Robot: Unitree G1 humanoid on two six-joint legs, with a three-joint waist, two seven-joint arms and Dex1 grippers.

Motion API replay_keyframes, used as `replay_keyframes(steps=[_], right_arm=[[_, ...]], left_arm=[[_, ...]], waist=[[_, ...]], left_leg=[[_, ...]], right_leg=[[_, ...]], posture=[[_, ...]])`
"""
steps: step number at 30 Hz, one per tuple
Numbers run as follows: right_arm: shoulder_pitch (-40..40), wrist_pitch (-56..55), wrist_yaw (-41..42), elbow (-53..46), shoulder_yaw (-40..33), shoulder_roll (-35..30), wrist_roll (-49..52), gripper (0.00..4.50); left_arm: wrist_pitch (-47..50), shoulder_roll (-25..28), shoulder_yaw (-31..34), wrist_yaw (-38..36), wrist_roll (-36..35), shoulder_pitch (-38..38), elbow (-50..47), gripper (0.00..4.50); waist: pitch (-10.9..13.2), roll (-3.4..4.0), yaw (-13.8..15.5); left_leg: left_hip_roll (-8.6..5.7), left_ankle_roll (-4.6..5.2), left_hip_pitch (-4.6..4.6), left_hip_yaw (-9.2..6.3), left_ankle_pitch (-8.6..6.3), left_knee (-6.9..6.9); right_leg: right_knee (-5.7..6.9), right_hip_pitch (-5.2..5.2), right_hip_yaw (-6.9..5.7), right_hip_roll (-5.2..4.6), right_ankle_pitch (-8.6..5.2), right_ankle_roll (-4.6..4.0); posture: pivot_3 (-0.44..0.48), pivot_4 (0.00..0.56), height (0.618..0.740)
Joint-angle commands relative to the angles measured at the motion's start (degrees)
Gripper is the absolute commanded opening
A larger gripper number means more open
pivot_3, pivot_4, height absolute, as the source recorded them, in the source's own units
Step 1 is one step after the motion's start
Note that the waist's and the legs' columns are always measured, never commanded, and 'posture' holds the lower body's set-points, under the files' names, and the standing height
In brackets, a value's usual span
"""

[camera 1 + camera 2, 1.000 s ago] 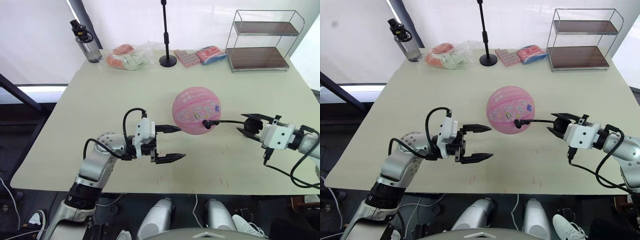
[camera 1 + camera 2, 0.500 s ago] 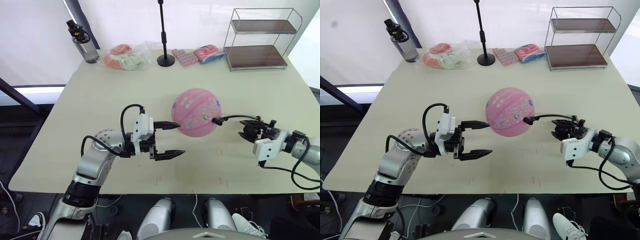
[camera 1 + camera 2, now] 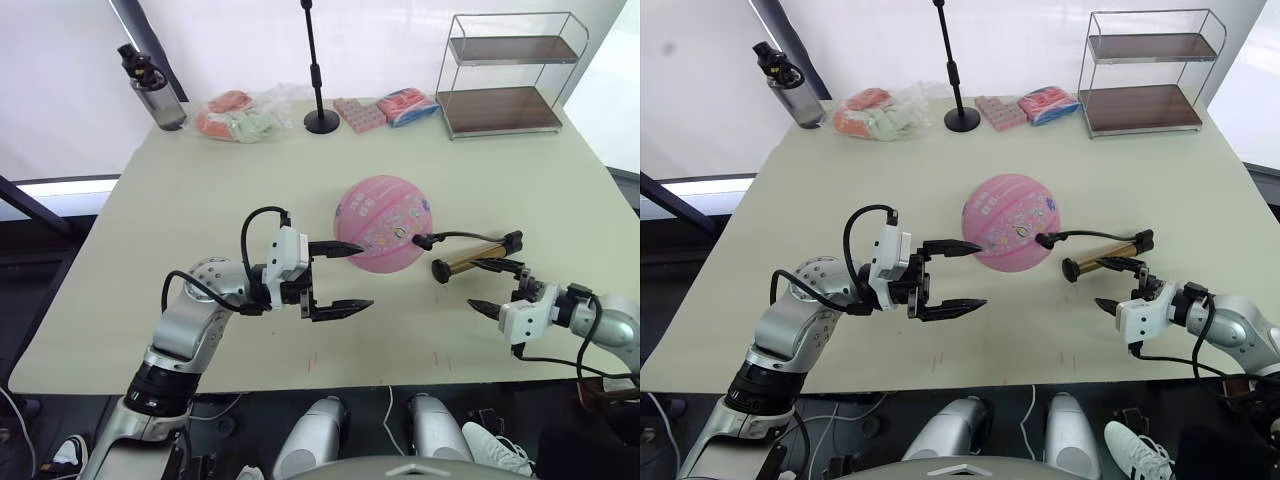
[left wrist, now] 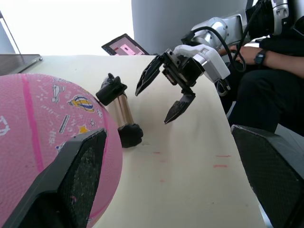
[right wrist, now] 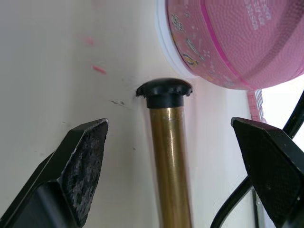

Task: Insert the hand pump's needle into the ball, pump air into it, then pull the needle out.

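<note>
Where it was held, hand pump (image 3: 468, 262) now lies on table, right hand (image 3: 500, 288) wide, empty.

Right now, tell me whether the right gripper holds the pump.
No. The right gripper is open and apart from the pump, which lies on the table beside the ball.

We hold our silver left arm bent across the front, its black two-fingered left gripper (image 3: 335, 280) spread wide and empty. Our right arm lies low, its black-fingered right gripper (image 3: 495, 288) likewise spread wide, clasping nothing.
</note>
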Motion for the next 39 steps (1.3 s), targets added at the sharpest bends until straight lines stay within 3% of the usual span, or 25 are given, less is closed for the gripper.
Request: replay_keyframes(steps=[1, 8, 15, 22, 33, 39], right_arm=[[2.2, 0.1, 2.2, -2.7, -0.5, -1.0, 7.5, 4.32], [13.4, 18.1, 12.5, -20.0, -3.9, -0.3, 39.9, 4.32], [22.8, 32.0, 17.8, -34.4, -8.0, 1.3, 57.1, 4.32], [25.0, 41.6, 16.8, -43.2, -12.0, 6.9, 63.9, 4.32], [25.5, 48.2, 18.9, -46.1, -16.2, 12.6, 64.2, 4.32], [25.7, 50.6, 19.0, -48.2, -18.7, 14.4, 64.2, 4.32]], left_arm=[[-0.5, 0.4, 1.2, 0.0, -0.8, -0.1, -1.6, 4.50], [0.6, -1.3, 2.2, 4.0, -0.4, -5.0, 0.3, 4.50], [2.3, -4.5, 2.4, 8.4, 0.7, -12.7, 4.6, 4.50], [3.3, -9.5, 2.3, 18.0, 6.4, -22.7, 14.3, 4.50], [3.9, -18.5, -0.4, 24.4, 12.1, -33.6, 27.4, 4.50], [7.0, -20.2, -0.6, 23.6, 12.1, -35.1, 28.5, 4.50]], waist=[[0.0, 0.00, 0.0], [0.0, -0.05, 0.1], [0.1, -0.14, 0.6], [0.2, -0.21, 1.0], [0.2, -0.28, 1.5], [0.2, -0.28, 1.2]], left_leg=[[0.00, 0.00, 0.00, -0.01, 0.00, 0.00], [0.03, 0.01, -0.01, -0.03, -0.01, 0.02], [0.03, 0.04, -0.08, -0.14, -0.02, 0.22], [0.02, 0.04, -0.19, -0.09, -0.02, 0.49], [-0.03, 0.02, -0.70, -0.22, -0.01, 0.84], [-0.04, 0.02, -0.87, -0.07, -0.01, 0.84]], right_leg=[[0.00, 0.00, 0.00, 0.00, 0.00, 0.00], [0.00, 0.02, 0.01, 0.00, 0.00, 0.00], [0.05, 0.04, -0.10, 0.02, 0.01, 0.02], [0.07, 0.04, -0.09, 0.03, 0.04, 0.08], [0.07, -0.27, -0.21, 0.03, 0.15, 0.20], [0.19, -0.55, -0.06, 0.03, 0.20, 0.19]], posture=[[0.000, 0.150, 0.736], [0.000, 0.150, 0.736], [0.000, 0.150, 0.736], [0.000, 0.150, 0.736], [0.000, 0.150, 0.736], [0.000, 0.150, 0.736]])
